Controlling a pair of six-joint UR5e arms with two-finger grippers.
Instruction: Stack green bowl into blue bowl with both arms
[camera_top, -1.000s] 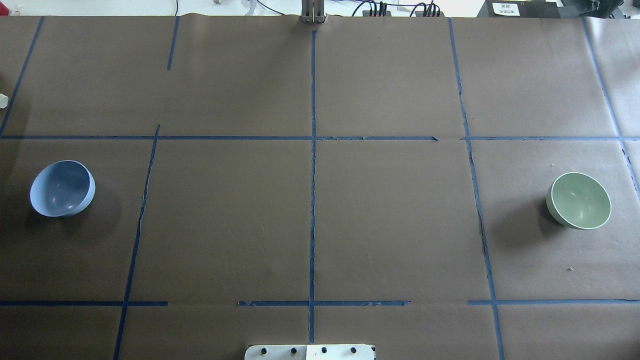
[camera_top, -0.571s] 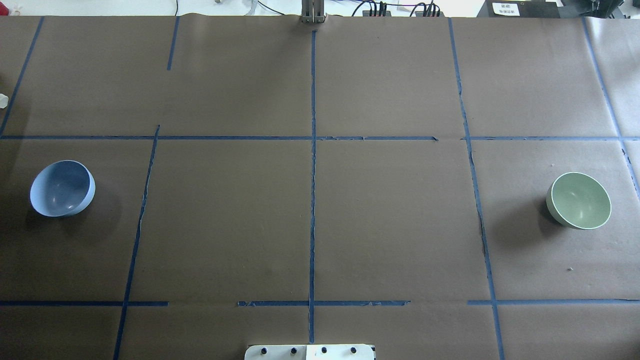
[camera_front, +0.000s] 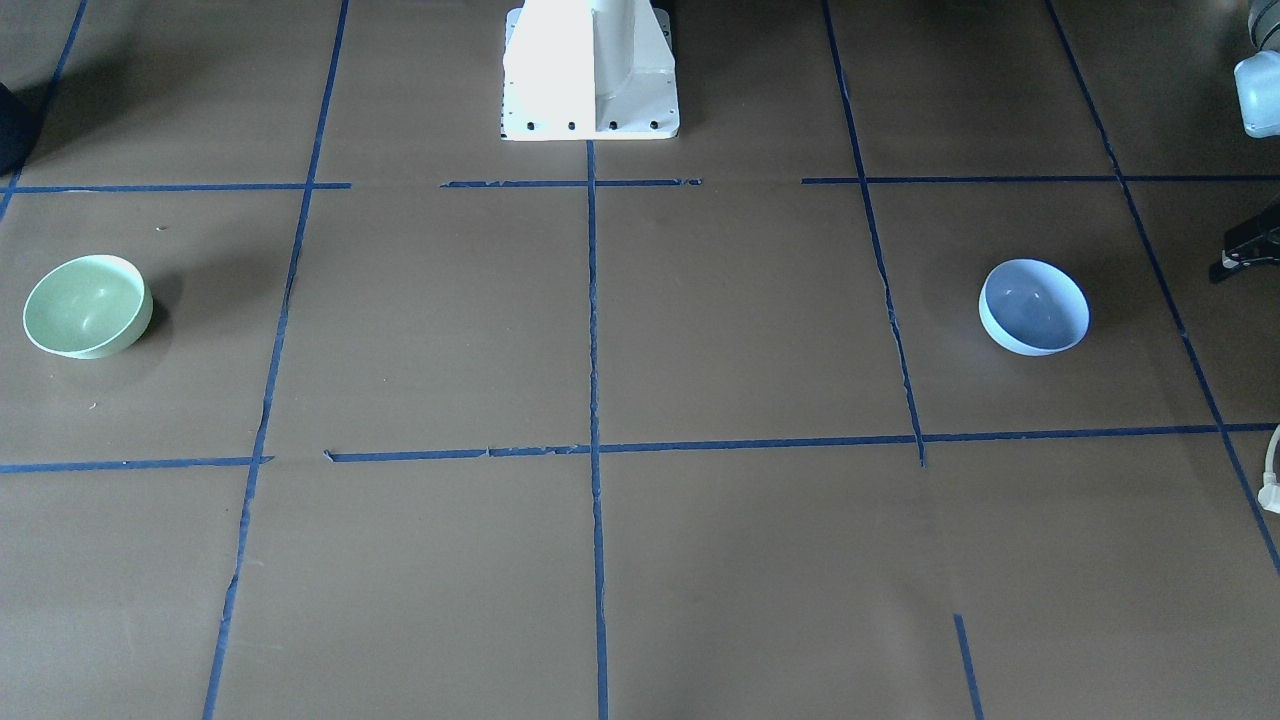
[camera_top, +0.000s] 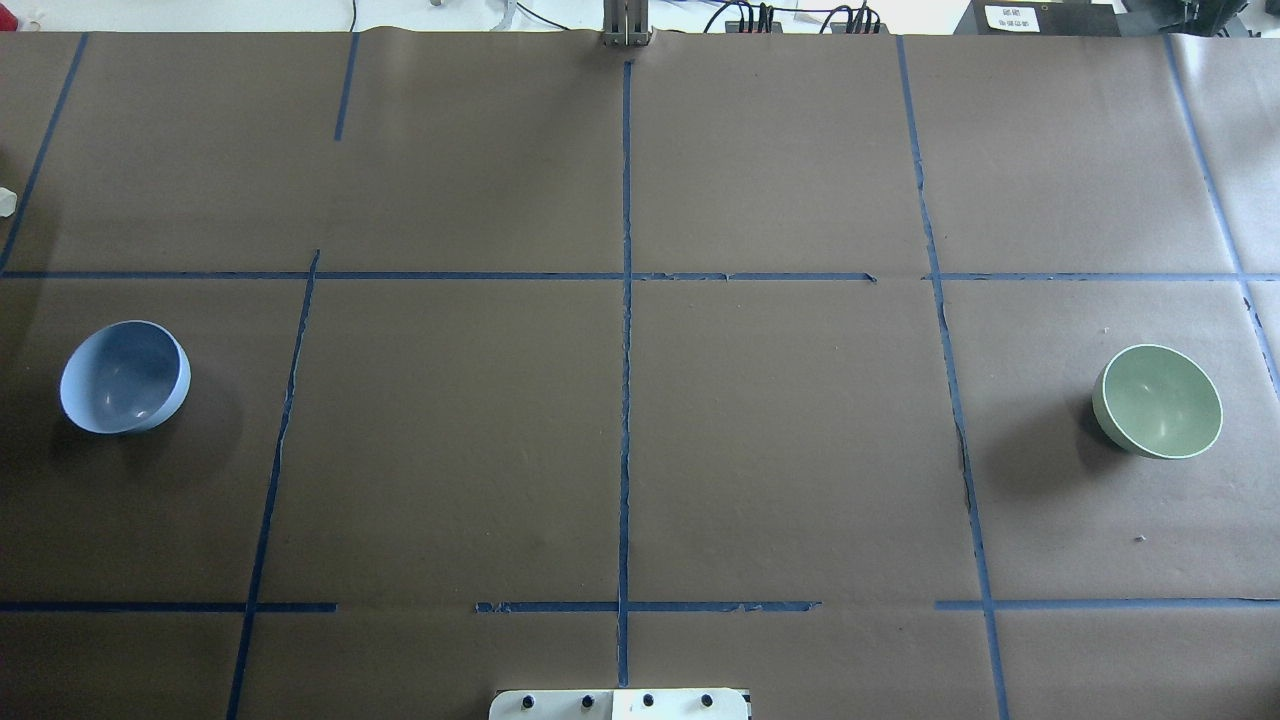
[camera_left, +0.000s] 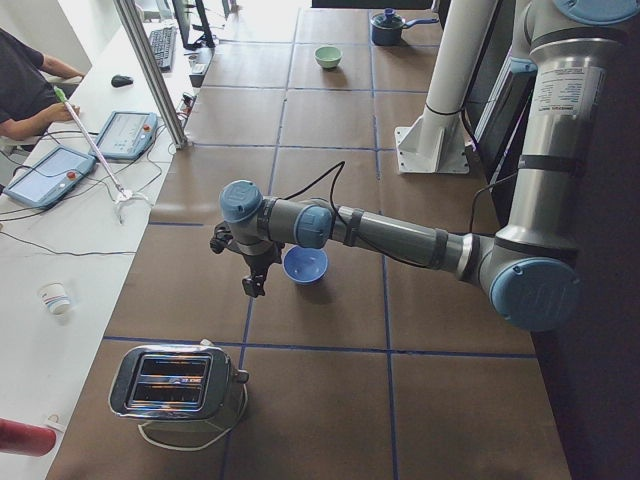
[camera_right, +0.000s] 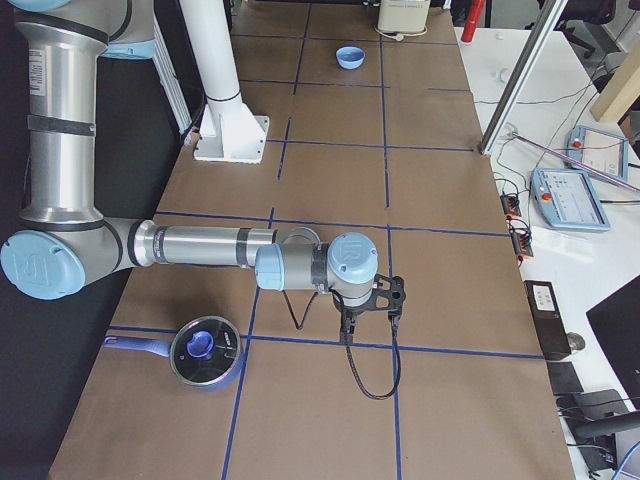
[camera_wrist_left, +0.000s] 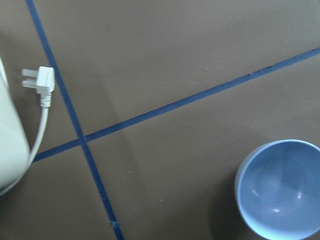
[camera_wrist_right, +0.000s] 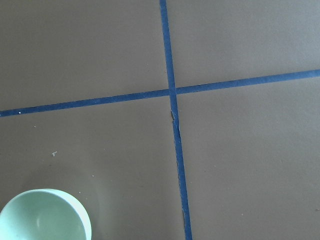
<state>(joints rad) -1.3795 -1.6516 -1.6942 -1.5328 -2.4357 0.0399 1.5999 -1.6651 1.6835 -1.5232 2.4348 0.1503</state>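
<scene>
From here I see my left arm (camera_left: 400, 235) and right arm (camera_right: 200, 245): silver-grey tubes, light blue joint caps (camera_left: 240, 200), thin black cables (camera_right: 396, 355), a printed label (camera_left: 565, 90), one white bolted pedestal (camera_front: 590, 70).

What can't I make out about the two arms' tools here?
- Left tool: open or shut unclear; small and dark in the left side view.
- Right tool: open; seen only in the right side view.
- Green bowl: cut off by the right wrist view's bottom edge.

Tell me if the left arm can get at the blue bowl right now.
Probably yes: the left gripper hangs just beside the blue bowl, with nothing visible between them.
</scene>
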